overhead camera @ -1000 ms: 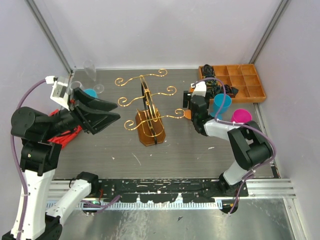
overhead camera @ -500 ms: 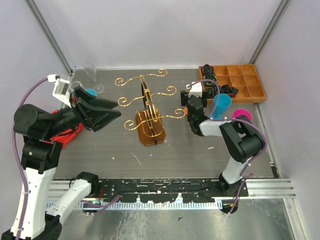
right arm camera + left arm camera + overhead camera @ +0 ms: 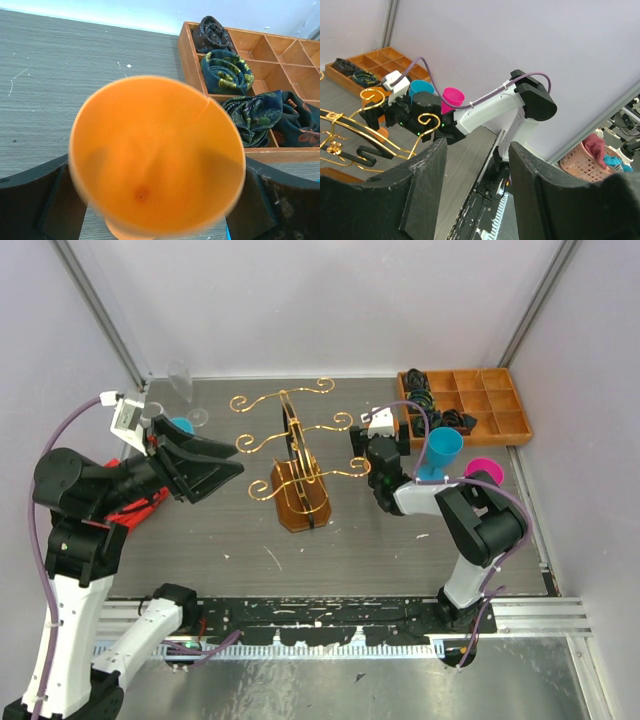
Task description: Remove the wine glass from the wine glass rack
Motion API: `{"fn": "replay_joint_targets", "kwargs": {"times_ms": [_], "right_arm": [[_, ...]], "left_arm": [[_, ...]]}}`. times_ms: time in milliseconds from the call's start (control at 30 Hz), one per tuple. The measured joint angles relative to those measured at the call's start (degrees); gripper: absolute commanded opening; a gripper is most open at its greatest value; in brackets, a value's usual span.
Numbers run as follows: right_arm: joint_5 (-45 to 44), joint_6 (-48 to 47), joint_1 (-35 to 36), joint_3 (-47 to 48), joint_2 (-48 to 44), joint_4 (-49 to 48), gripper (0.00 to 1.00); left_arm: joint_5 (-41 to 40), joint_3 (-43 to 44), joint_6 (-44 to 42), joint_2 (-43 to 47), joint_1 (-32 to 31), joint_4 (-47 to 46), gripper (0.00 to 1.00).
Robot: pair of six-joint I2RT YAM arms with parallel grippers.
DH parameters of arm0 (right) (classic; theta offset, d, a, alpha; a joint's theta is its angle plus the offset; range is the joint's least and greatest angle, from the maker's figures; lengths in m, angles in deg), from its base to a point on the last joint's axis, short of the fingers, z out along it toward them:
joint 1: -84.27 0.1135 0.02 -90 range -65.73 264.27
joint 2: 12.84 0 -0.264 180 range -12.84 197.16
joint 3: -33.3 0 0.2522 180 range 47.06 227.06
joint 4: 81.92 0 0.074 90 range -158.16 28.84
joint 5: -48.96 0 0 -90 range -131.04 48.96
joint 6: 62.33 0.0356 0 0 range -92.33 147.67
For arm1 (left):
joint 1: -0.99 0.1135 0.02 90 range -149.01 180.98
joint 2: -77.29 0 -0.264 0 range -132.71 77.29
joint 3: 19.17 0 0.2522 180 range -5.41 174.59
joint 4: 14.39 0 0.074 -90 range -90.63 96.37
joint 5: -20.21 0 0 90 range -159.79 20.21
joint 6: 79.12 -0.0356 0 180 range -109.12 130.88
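The gold wire wine glass rack [image 3: 295,455] stands mid-table on its brown base; its scroll arms also show in the left wrist view [image 3: 350,125]. My right gripper [image 3: 362,452] is at the rack's right-hand scroll ends. In the right wrist view it [image 3: 157,197] is open around an orange wine glass [image 3: 155,150], whose open mouth faces the camera and fills the space between the fingers. The glass is hidden in the top view. My left gripper [image 3: 236,468] is open and empty, raised left of the rack [image 3: 475,150].
A compartmented wooden tray [image 3: 505,405] with rolled dark fabrics is back right [image 3: 190,55]. A blue cup [image 3: 441,450] and pink cup [image 3: 483,472] stand right of my right gripper. Clear glasses [image 3: 181,380] and a blue cup [image 3: 182,425] are back left.
My right gripper has moved left from beside the blue cup toward the rack's right-hand arms. My left arm has shifted slightly, its gripper still open.
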Motion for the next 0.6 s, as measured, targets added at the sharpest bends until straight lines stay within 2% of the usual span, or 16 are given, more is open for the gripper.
{"fn": "replay_joint_targets", "kwargs": {"times_ms": [333, 600], "right_arm": [[-0.59, -0.15, 0.00, -0.02, -1.55, 1.51, 1.00], [-0.39, 0.20, 0.00, -0.09, -9.25, 5.31, 1.00]], "left_arm": [[-0.37, -0.28, -0.63, 0.68, 0.00, 0.96, 0.59], [-0.81, -1.20, -0.68, 1.20, 0.00, 1.11, 0.59]]}}
